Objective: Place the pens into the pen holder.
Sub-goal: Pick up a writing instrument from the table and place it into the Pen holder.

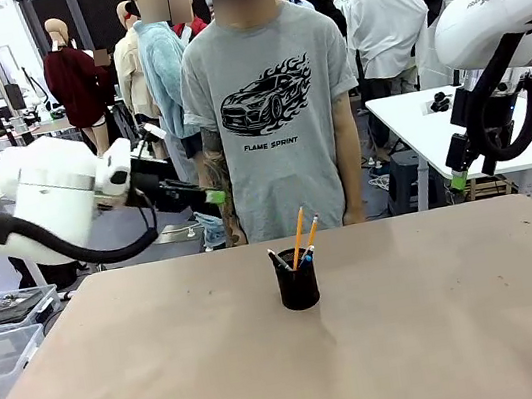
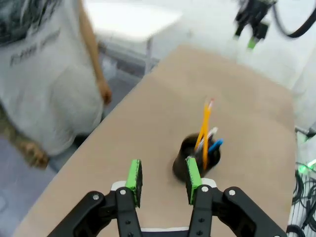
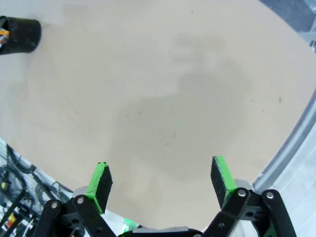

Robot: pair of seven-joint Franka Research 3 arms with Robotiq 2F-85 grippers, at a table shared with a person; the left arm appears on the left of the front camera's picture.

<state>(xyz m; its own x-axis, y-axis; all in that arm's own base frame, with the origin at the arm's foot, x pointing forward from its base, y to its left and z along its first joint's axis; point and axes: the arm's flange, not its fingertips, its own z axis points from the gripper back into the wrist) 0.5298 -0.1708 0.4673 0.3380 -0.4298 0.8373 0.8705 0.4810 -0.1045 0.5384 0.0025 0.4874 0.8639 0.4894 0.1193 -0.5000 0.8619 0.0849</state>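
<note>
The black mesh pen holder (image 1: pixel 298 288) stands upright in the middle of the tan table (image 1: pixel 420 337). Several pens (image 1: pixel 298 240) stick out of it: two orange pencils, a blue-tipped pen and darker ones. My left gripper (image 1: pixel 213 197) hovers high over the table's far left, fingers pointing toward the middle. In the left wrist view that gripper (image 2: pixel 163 180) is partly open with nothing between its green pads, and the pen holder (image 2: pixel 189 159) with the pens (image 2: pixel 203 131) lies below and ahead. My right gripper (image 1: pixel 457 179) hangs high at the far right. The right gripper (image 3: pixel 161 180) is wide open over bare table, with the pen holder (image 3: pixel 22 32) far off.
A person in a grey T-shirt (image 1: pixel 272 107) stands at the far edge behind the holder, arms down. Clear plastic bins (image 1: pixel 4 337) sit off the table's left side. A white table (image 1: pixel 476 116) stands at the back right.
</note>
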